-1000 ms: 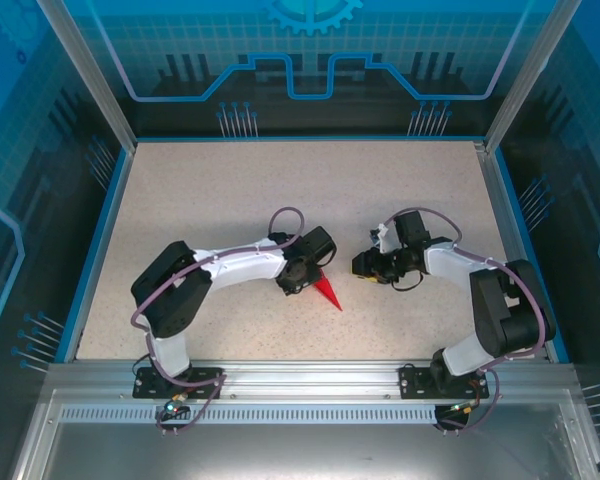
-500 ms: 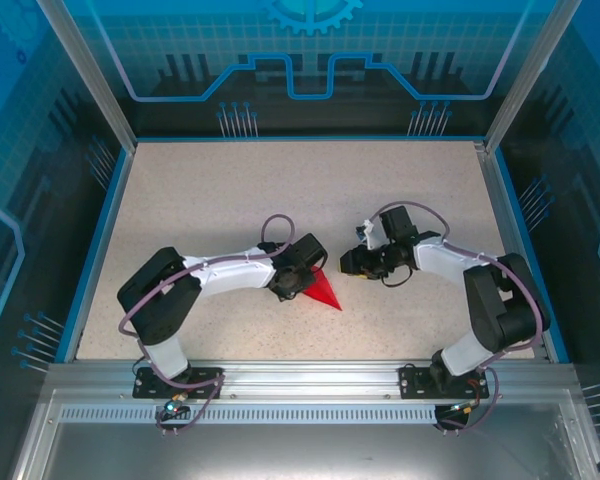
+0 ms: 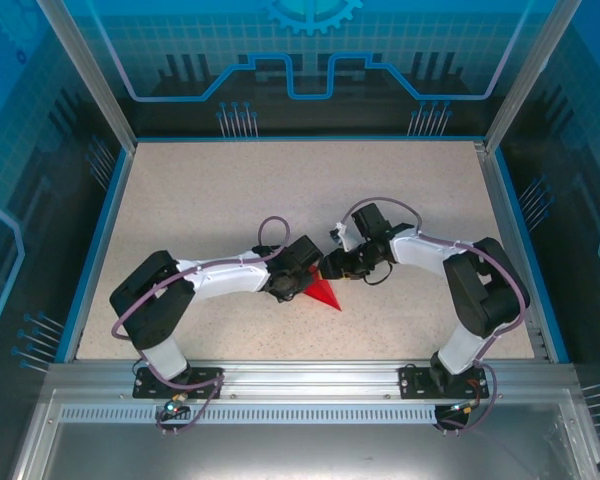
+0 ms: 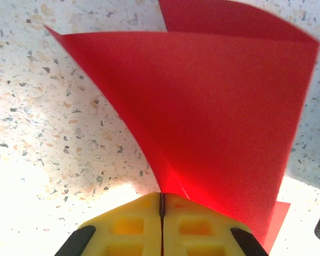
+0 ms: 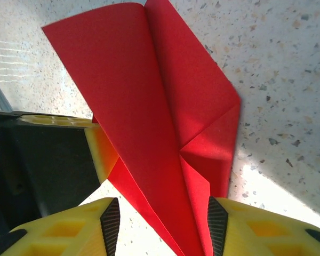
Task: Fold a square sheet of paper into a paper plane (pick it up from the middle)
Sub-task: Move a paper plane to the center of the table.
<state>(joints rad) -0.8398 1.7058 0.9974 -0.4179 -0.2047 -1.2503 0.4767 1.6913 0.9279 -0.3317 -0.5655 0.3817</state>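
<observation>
Left gripper (image 4: 161, 208) is clamped tight. In its wrist view the two yellow pads (image 4: 128, 226) are pressed flat together with just a thin dark seam between them, and the edge of the paper plane (image 4: 218, 122) is pinched right in that seam. From there the bright red paper fans up and away in two loose, curved layers that aren't pressed flat (more of a floppy V than a crisp fold). A small corner of it pokes out low on the right, against the speckled table (image 3: 210, 200).

Right gripper (image 5: 164, 221) has its jaws standing apart. Its yellow fingers (image 5: 256, 232) sit on either side of the plane's narrow end, with a visible gap on the left side. On the right side I honestly can't tell if the pad is touching the paper or just beside it. The same wrist view shows the creases nicely: a long centre line, a folded flap on the right, and one yellow pad of the left gripper holding the paper's left edge.

From the top camera, the two grippers meet almost nose to nose around the middle of the table, a bit toward the near side. The plane sits just below them with its sharp tip pointing toward the near right.
</observation>
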